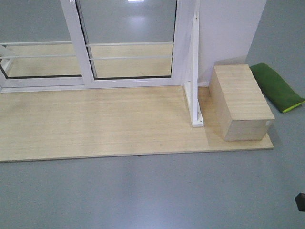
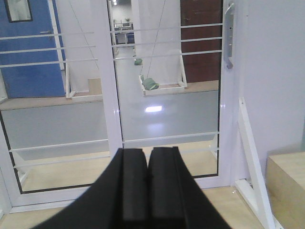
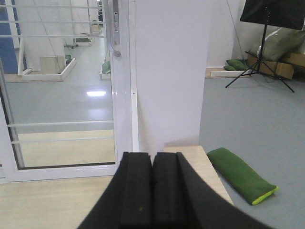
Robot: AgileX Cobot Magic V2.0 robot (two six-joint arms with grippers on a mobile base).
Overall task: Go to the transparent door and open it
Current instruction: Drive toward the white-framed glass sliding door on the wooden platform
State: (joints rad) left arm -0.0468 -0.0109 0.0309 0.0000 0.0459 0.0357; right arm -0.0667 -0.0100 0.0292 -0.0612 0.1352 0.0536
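Note:
The transparent door (image 1: 131, 33) is the right-hand glass panel in a white frame with thin white bars, standing at the back of the wooden platform. Its curved grey handle (image 2: 229, 36) sits on the right stile beside the white wall, and the handle (image 3: 113, 33) shows again at the upper left of the right wrist view. The door (image 2: 167, 95) looks closed against the frame. My left gripper (image 2: 147, 152) is shut with nothing in it, well short of the glass. My right gripper (image 3: 152, 156) is shut and empty too, pointing at the wall edge beside the door (image 3: 62, 95).
A barred glass panel without a handle (image 1: 38, 47) stands to the left. A white slanted brace (image 1: 194, 71) rises beside the door on the wooden platform (image 1: 105, 124). A wooden box (image 1: 240, 102) and a green cushion (image 1: 276, 86) lie right. A tripod (image 3: 264, 47) stands far right.

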